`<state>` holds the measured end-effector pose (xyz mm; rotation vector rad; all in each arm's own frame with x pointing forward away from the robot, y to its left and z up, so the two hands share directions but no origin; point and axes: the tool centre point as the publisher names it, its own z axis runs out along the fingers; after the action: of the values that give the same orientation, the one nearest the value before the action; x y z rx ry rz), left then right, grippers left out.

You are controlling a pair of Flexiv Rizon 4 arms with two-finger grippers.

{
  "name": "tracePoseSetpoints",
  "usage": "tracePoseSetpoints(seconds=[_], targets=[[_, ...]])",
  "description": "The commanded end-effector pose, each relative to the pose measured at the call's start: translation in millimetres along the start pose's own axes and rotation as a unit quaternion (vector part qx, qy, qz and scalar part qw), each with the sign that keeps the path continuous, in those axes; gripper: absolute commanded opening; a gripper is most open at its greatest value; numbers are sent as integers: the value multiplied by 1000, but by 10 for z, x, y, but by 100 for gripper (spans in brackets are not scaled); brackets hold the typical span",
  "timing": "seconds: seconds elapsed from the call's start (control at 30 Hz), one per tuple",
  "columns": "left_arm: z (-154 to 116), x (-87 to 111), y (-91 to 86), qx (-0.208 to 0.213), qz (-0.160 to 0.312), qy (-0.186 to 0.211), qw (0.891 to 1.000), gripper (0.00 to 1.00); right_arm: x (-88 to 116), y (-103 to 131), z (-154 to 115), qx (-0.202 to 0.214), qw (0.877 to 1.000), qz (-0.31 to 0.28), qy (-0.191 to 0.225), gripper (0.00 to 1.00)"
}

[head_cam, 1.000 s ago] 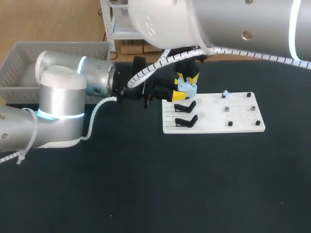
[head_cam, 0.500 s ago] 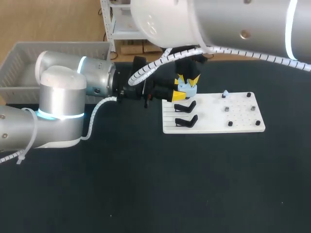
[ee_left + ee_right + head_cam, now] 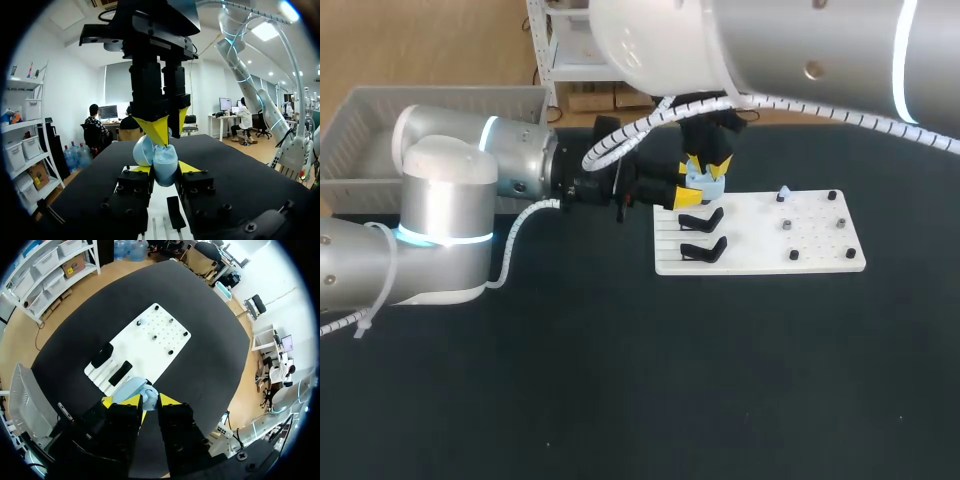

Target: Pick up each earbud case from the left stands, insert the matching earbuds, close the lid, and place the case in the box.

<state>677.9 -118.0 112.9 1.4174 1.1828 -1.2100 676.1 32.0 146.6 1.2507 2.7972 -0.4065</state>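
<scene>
My right gripper [image 3: 706, 165] has crept a touch downward at the open light-blue earbud case [image 3: 704, 180], which sits as high as before, and the big upper link of my right arm [image 3: 800, 50] has swung a little leftward.

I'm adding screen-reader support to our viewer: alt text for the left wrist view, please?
The left gripper grips a pale blue earbud case, lid open, above a white board. The right gripper hangs close over the case.
</scene>
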Motion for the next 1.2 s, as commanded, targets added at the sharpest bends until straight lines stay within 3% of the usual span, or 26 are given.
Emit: tracePoseSetpoints(seconds=[0.03,0.13,0.17,0.23,0.27,0.3,0.43,0.63,0.8,0.93,1.2], targets=[[6,2,8,1,0,0,1000,0,-13,20,19,2,1000,1,1,0],[6,2,8,1,0,0,1000,0,-15,22,30,3,1000,1,4,0],[6,2,8,1,0,0,1000,0,-18,18,31,2,1000,2,7,15],[6,2,8,1,0,0,1000,0,-14,-7,10,0,1000,1,7,76],[6,2,8,1,0,0,1000,0,-8,-25,-7,-1,1000,1,7,92],[6,2,8,1,0,0,1000,0,-2,-49,-25,-3,1000,1,7,93],[6,2,8,1,0,0,1000,0,24,-218,-125,-19,1000,5,4,82],[6,2,8,1,0,0,1000,0,-2,-480,-271,-78,996,-1,-39,85],[6,2,8,1,0,0,1000,0,-213,-616,-336,-134,988,19,-72,76],[6,2,8,1,0,0,1000,0,-395,-662,-351,-162,983,26,-79,54],[6,2,8,1,0,0,1000,0,-824,-593,-231,-189,980,-12,-54,50]])
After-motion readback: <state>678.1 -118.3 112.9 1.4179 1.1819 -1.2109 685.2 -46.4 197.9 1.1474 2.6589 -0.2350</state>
